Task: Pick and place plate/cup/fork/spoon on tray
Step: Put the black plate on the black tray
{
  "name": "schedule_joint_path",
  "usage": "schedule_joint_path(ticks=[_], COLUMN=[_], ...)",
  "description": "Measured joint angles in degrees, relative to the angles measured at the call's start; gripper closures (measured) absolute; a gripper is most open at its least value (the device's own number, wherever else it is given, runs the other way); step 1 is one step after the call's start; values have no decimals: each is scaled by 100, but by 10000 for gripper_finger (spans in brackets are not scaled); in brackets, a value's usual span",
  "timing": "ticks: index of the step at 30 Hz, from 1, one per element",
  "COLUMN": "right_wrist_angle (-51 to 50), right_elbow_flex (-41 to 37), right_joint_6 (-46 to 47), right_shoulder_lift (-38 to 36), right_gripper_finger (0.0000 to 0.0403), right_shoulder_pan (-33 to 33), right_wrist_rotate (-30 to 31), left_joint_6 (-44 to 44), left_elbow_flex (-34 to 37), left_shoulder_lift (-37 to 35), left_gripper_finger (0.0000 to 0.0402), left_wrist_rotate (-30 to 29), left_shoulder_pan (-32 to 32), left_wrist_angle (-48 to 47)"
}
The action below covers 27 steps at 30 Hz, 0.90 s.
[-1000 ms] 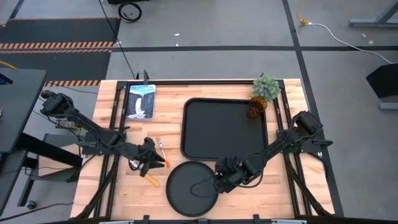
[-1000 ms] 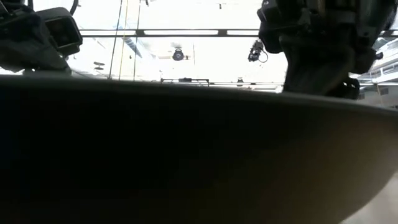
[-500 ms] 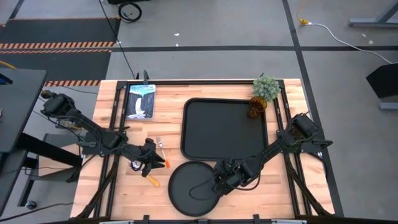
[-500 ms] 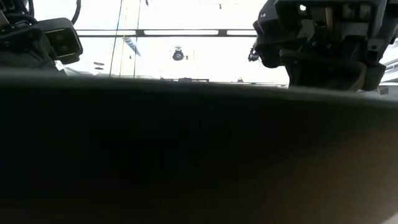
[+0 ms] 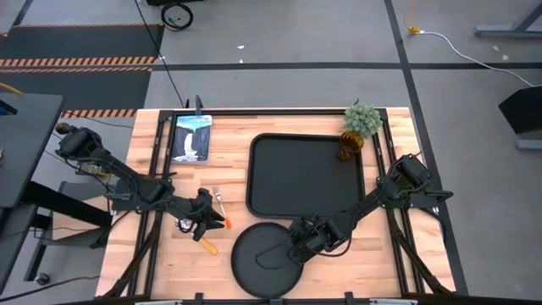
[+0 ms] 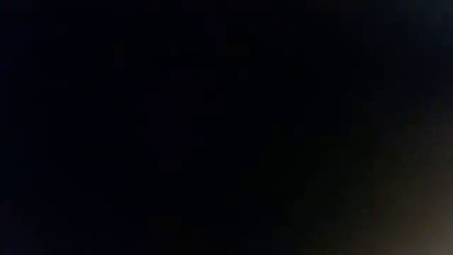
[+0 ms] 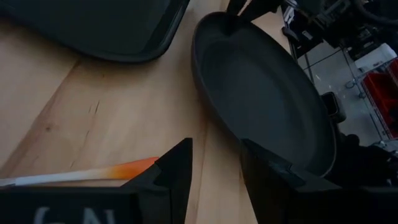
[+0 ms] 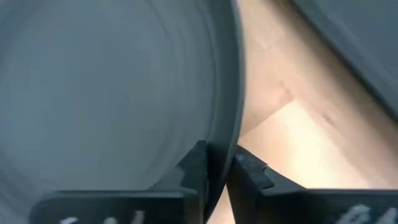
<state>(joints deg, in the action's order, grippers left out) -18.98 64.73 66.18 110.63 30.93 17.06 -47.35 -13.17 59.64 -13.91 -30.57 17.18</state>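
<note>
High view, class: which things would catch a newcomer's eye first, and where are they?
The round black plate at the table's near edge, its rim pinched by the right gripper, jaws closed on it. Behind it lies the big black tray, with nothing on it. To the left, the left gripper hovers by the orange-handled fork.

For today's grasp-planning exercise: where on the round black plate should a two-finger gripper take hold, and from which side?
Grip the thin rim. The plate is flat and wide, so only its raised edge fits between two fingers. The side facing the tray and the right arm looks best: the right gripper already straddles that rim, one finger inside and one outside. The left gripper is open by the fork.
</note>
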Motion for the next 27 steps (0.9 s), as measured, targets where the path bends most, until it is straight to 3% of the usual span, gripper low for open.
schedule_joint_path(ticks=[5, 10, 27], right_wrist_angle=[-61, -370, -2760], right_elbow_flex=[13, 2, -2], right_joint_6=[-40, -150, -556], right_shoulder_lift=[-31, -243, -2055], right_gripper_finger=[383, 390, 393], right_shoulder_pan=[-105, -114, -332], right_wrist_rotate=[-74, -9, 730], left_joint_6=[4, 4, 73], left_elbow_flex=[0, 0, 0], left_shoulder_lift=[0, 0, 0], left_gripper_finger=[260, 260, 260], left_wrist_rotate=[0, 0, -1], left_shoulder_pan=[0, 0, 0], left_wrist_angle=[-1, -1, -3])
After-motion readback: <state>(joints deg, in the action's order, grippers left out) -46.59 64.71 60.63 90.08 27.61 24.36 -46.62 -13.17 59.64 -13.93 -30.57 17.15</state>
